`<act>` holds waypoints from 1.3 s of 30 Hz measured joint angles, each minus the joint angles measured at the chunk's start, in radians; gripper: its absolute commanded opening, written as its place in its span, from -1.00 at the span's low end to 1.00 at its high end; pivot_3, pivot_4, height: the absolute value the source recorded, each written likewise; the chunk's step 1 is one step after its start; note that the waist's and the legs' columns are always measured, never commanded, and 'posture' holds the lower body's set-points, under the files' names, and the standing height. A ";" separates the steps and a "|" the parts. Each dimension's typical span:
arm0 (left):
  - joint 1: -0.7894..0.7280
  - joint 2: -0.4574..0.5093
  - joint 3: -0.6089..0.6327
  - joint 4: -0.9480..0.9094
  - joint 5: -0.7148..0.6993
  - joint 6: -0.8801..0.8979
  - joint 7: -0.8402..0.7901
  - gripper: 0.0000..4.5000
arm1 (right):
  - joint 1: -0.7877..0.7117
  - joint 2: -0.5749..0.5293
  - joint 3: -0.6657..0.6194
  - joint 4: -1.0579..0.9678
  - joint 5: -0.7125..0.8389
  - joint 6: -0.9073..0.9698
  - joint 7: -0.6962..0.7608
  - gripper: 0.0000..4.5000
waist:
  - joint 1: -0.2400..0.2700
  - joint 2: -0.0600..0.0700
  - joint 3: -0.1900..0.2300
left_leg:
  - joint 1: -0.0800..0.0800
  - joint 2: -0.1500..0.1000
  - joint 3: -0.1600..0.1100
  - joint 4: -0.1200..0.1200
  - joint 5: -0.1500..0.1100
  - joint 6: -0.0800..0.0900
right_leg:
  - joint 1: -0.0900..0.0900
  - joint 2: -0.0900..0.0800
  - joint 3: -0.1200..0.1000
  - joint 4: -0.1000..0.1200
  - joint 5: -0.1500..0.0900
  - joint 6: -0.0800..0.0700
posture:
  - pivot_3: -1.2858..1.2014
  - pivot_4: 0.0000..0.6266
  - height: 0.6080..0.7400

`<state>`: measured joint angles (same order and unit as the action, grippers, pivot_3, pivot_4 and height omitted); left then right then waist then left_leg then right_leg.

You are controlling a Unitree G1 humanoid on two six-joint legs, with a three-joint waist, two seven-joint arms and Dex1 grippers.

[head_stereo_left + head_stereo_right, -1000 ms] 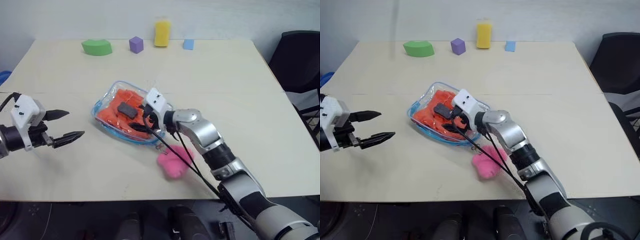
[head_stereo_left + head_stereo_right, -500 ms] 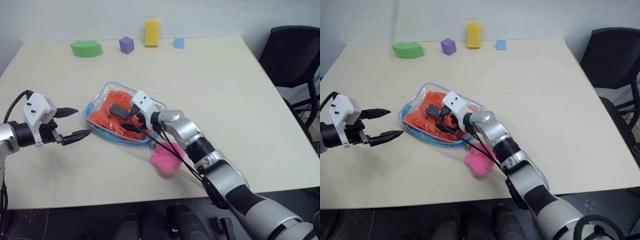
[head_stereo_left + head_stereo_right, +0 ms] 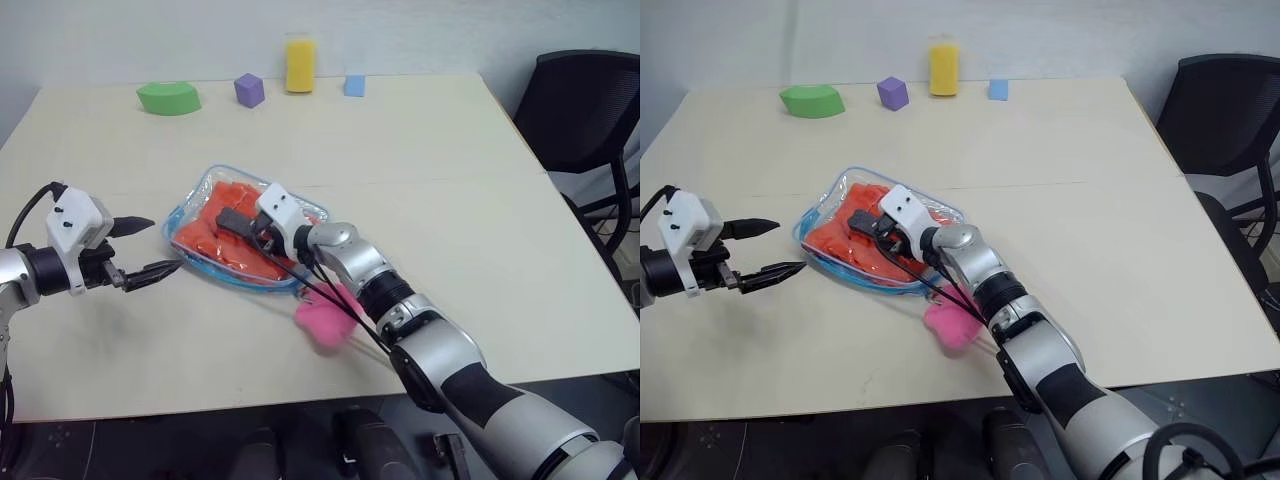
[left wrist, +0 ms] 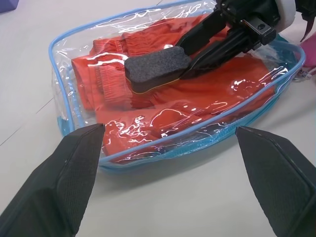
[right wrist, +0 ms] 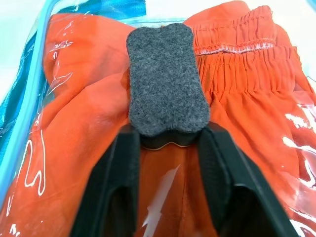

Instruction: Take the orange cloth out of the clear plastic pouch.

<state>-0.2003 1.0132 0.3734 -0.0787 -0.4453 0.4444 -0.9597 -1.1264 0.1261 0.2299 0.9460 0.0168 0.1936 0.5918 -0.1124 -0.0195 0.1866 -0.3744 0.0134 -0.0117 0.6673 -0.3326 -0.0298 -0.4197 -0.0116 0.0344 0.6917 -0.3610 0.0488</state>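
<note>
Pouch (image 3: 212,262) lies flat mid-table, long axis diagonal from far left to near right. Cloth (image 4: 207,94) inside. Right gripper (image 5: 168,140) reaches in, pinching grey felt block (image 5: 165,81). Left gripper (image 3: 150,248) spread wide, beside pouch.

My head pair looks forward and down across the table (image 3: 450,200). My left wrist camera sits beside the clear plastic pouch (image 4: 163,133), looking down at it from above. My right wrist camera is pressed close over the orange cloth (image 5: 247,94). All four views share the pouch.
</note>
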 measured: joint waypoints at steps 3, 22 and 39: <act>-0.002 -0.014 0.000 -0.006 0.000 -0.001 0.004 1.00 | 0.014 -0.021 0.000 -0.039 -0.002 0.005 0.023 -0.45 | 0.001 0.000 0.000 | 0.000 0.000 0.000 0.000 0.000 0.000 | 0.000 0.000 0.000 0.000 0.000 0.000 | 0.03 -0.52 1.00; -0.209 -0.188 -0.317 -0.235 -0.083 0.097 -0.049 1.00 | 0.700 -0.939 -0.496 -1.017 0.215 0.590 0.273 -0.45 | 0.064 0.001 0.000 | -0.004 -0.001 -0.003 0.013 -0.004 0.008 | 0.001 0.005 0.006 -0.001 0.000 0.000 | 0.03 -0.52 1.00; -0.305 -0.223 -0.393 -0.076 -0.011 -0.010 -0.150 1.00 | 0.947 -1.011 -0.642 -0.996 0.279 0.557 0.200 0.99 | 0.085 0.002 0.000 | 0.004 -0.002 0.001 0.013 -0.005 0.009 | 0.009 0.005 0.012 -0.003 0.000 0.000 | 0.03 -0.52 1.00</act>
<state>-0.5057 0.7900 -0.0196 -0.1552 -0.4567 0.4339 -1.1095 -0.1795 -0.8847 -0.4117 -0.0497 0.2962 0.7506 0.7920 -0.0279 -0.0179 0.1868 -0.3705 0.0119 -0.0111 0.6803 -0.3375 -0.0210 -0.4110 -0.0064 0.0459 0.6891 -0.3610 0.0492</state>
